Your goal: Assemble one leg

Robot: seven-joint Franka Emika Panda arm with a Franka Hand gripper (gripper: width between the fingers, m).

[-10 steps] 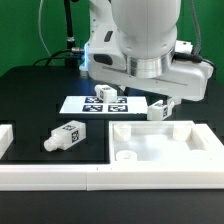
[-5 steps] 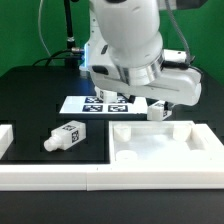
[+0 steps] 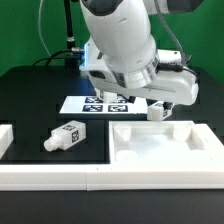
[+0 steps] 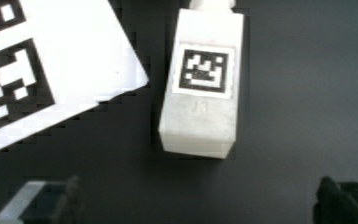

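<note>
One leg (image 4: 201,92) below an open end effector (image 4: 194,198)

It lies flat on the counter (image 4: 300,60), just beside the marker board (image 4: 43,70). The fingers (image 4: 44,198) stand wide apart and hold nothing, probably so that they can go down on both sides of it. A second leg (image 3: 65,137) waits nearer the front edge.
</note>
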